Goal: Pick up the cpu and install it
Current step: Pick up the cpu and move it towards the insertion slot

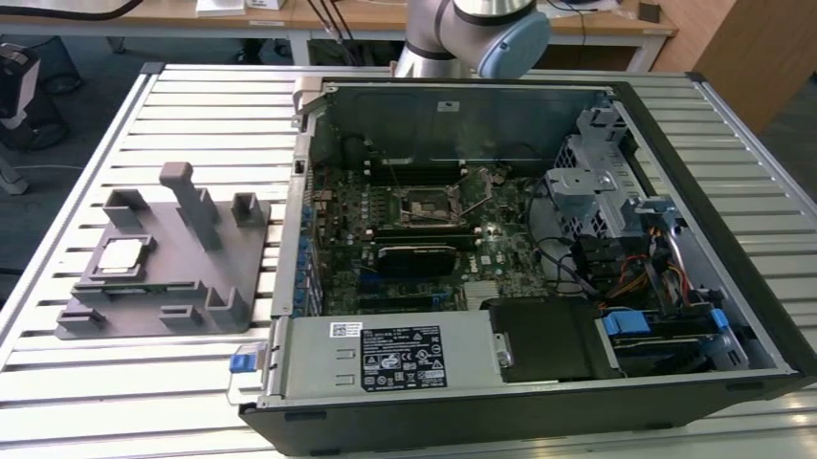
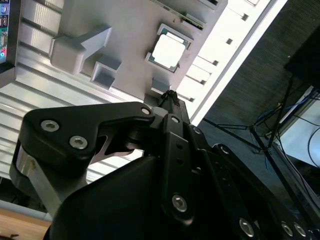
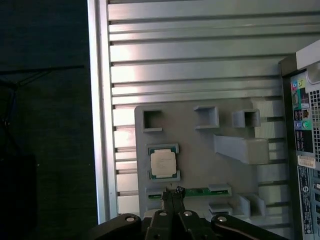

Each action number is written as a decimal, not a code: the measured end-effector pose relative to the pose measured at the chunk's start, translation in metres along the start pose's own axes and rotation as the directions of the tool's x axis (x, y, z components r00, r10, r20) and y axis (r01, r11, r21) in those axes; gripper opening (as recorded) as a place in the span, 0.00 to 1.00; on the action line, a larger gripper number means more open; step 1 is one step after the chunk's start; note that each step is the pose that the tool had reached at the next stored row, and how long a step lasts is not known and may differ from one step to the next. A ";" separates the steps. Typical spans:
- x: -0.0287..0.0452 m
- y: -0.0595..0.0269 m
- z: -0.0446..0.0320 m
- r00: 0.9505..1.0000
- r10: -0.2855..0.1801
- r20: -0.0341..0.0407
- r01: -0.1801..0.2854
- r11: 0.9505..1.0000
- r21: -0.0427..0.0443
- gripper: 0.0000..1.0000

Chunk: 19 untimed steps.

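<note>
Your pincer (image 3: pixel 172 193) has its two dark fingers pressed together with nothing between them; in both wrist views the tips (image 2: pixel 169 98) meet in one narrow point. It hangs over the grey fixture (image 3: pixel 200 150), and from the first wrist view its tips line up with the edge of the fixture where the green memory stick (image 3: pixel 199 191) lies in its slot. It sits well above the fixture.

Just beyond the tips you see the cpu (image 3: pixel 163 163), flat in its square nest on the fixture, silvery top facing up and untouched. The second wrist view shows it the same way (image 2: pixel 169 50), seated squarely between the nest's corner lips.

In the exterior view the cpu (image 1: pixel 121 255) lies on the fixture (image 1: pixel 191 277), which stands on the slatted metal table (image 1: pixel 191 105) at the exterior view's left. Beside it, toward the exterior view's right, the open computer case (image 1: pixel 753 316) lies on its side, with the dark socket (image 1: pixel 428 203) on the board inside, well apart from the cpu. Your arm (image 1: pixel 479 29) rises behind the case.
</note>
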State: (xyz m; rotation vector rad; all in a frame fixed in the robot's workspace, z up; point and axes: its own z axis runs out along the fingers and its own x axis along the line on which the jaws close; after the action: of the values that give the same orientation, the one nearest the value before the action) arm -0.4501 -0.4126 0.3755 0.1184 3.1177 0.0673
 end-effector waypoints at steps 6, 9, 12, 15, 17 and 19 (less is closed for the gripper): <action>0.0000 -0.0002 0.0008 1.000 0.000 -0.002 0.000 1.000 0.000 0.11; 0.0000 -0.0002 0.0014 1.000 0.000 -0.002 0.000 1.000 0.000 0.11; 0.0000 -0.0003 0.0019 1.000 0.000 -0.003 0.000 1.000 0.000 0.11; 0.0000 -0.0004 0.0043 1.000 0.000 -0.003 0.000 1.000 0.001 0.11; 0.0000 -0.0006 0.0071 1.000 -0.001 -0.004 0.001 1.000 0.003 0.11; 0.0001 -0.0006 0.0100 1.000 -0.001 -0.005 0.001 1.000 0.006 0.11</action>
State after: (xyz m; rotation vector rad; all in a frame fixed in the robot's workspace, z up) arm -0.4501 -0.4128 0.3654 0.1173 3.1232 0.0586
